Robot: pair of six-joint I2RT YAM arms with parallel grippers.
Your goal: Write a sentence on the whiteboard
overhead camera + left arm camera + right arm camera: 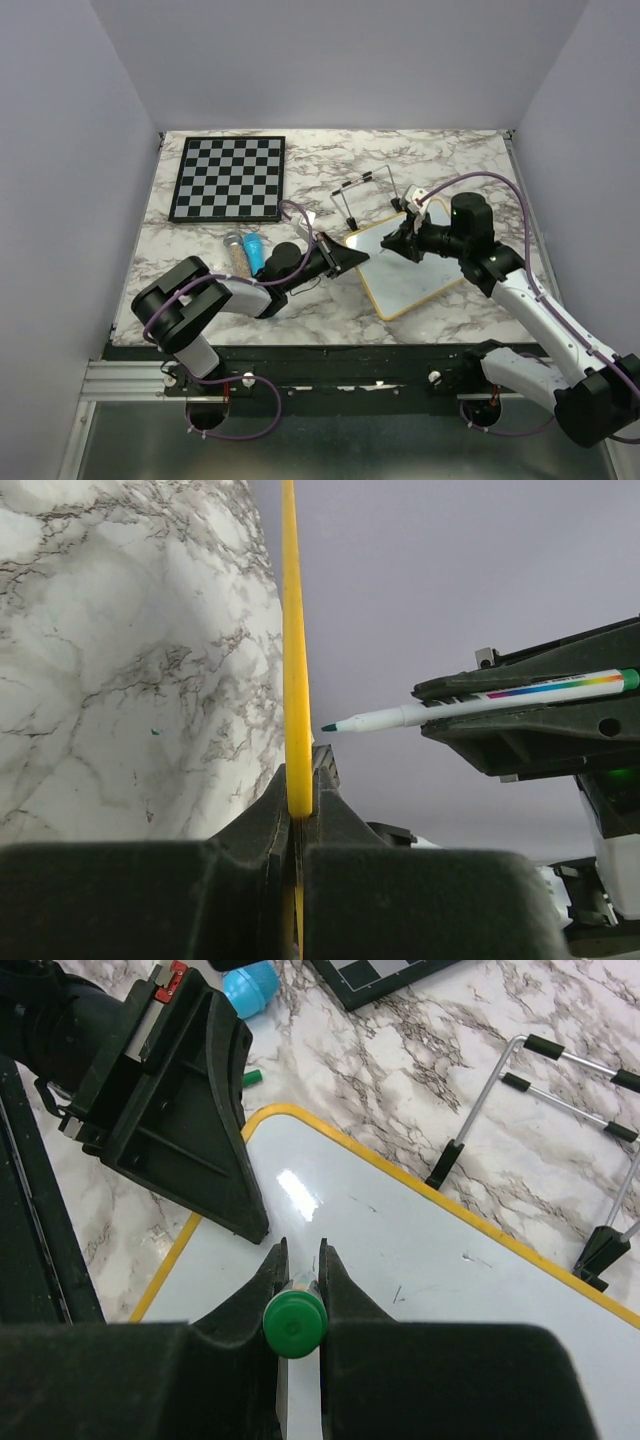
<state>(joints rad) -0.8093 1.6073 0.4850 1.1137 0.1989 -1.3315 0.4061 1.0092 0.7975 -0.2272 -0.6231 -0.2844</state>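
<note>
left gripper (pixel 345 258): fingers pinched together on the yellow rim of the whiteboard (pixel 425 270), beside a rounded corner.
whiteboard: stretches away from the left gripper and lies under the right gripper (pixel 405 240); white face with glare and a few faint specks.
right gripper: clamped on a marker (pixel 480 702), near the left gripper.
marker: white barrel, green tip aimed toward the left gripper and close to the board's face; contact cannot be told.
bench (pixel 450 160): marbled, beneath both.
wire stand (pixel 447 1163): just beyond the right gripper, beside the board's far rim.
chessboard (pixel 228 178): well beyond the left gripper.
</note>
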